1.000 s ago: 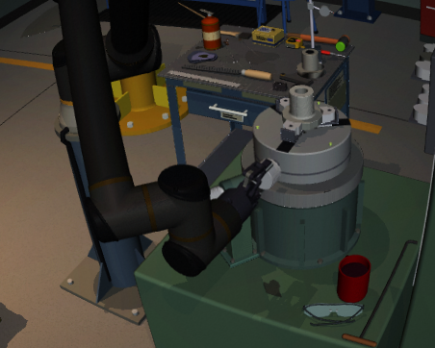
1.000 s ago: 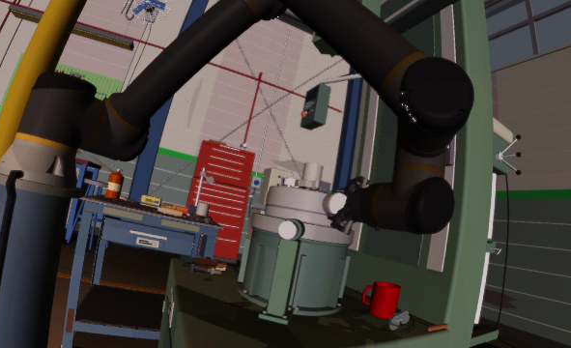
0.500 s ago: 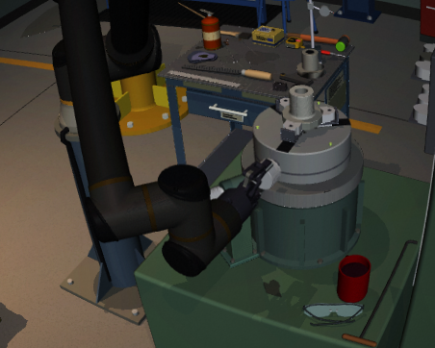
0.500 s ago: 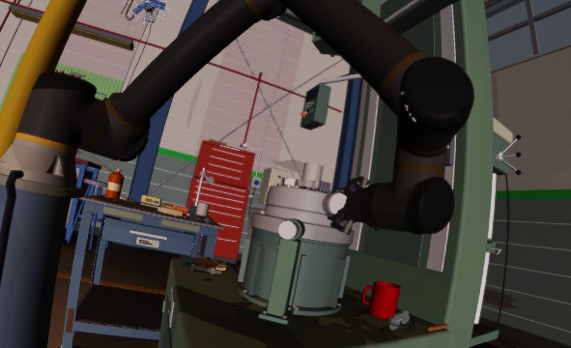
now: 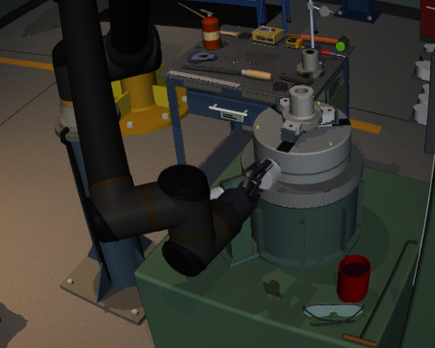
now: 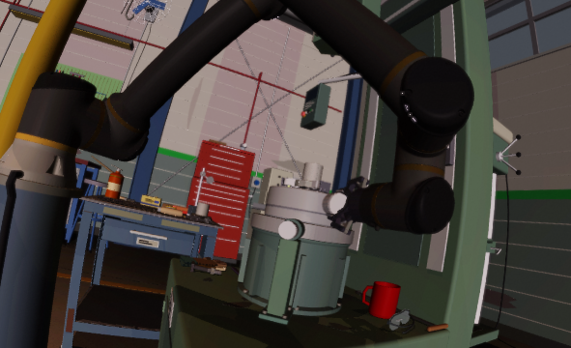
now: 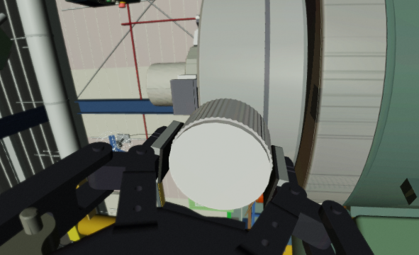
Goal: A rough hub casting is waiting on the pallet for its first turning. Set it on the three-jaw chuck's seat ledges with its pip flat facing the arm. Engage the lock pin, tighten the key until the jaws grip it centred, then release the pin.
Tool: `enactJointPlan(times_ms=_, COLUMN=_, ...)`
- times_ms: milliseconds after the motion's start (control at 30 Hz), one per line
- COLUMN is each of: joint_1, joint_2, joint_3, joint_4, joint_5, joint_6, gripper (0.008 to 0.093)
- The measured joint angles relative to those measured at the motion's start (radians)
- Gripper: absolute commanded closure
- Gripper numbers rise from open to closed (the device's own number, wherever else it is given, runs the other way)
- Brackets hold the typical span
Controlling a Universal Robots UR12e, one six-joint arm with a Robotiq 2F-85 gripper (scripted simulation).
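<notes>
The hub casting [image 5: 300,103] stands upright on top of the three-jaw chuck [image 5: 303,144], between the jaws. The knurled key knob [image 7: 220,156] sticks out of the chuck's side. My gripper [image 7: 218,164] is at the knob, with a finger pad on each side of it. A second round knob, the lock pin [image 6: 290,229], sits lower on the green housing [image 6: 294,275]. A second casting [image 5: 309,61] stands on the bench behind.
Behind the chuck stands a blue workbench [image 5: 255,72] with hand tools and a red can [image 5: 211,32]. On the green machine table in front sit a red mug [image 5: 353,278], safety glasses [image 5: 333,311] and a long bar [image 5: 387,288].
</notes>
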State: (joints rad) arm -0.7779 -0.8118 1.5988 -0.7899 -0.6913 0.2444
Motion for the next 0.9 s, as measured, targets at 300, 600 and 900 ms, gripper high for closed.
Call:
enactJointPlan(times_ms=300, joint_1=0.000, joint_2=0.000, joint_3=0.000, joint_4=0.001, joint_5=0.000, joint_6=0.002, gripper=0.0174)
enactJointPlan(times_ms=600, joint_1=0.000, joint_2=0.000, joint_3=0.000, joint_4=0.001, joint_5=0.000, joint_6=0.002, gripper=0.0080)
enactJointPlan(times_ms=900, joint_1=0.000, joint_2=0.000, joint_3=0.000, joint_4=0.001, joint_5=0.000, joint_6=0.002, gripper=0.0080)
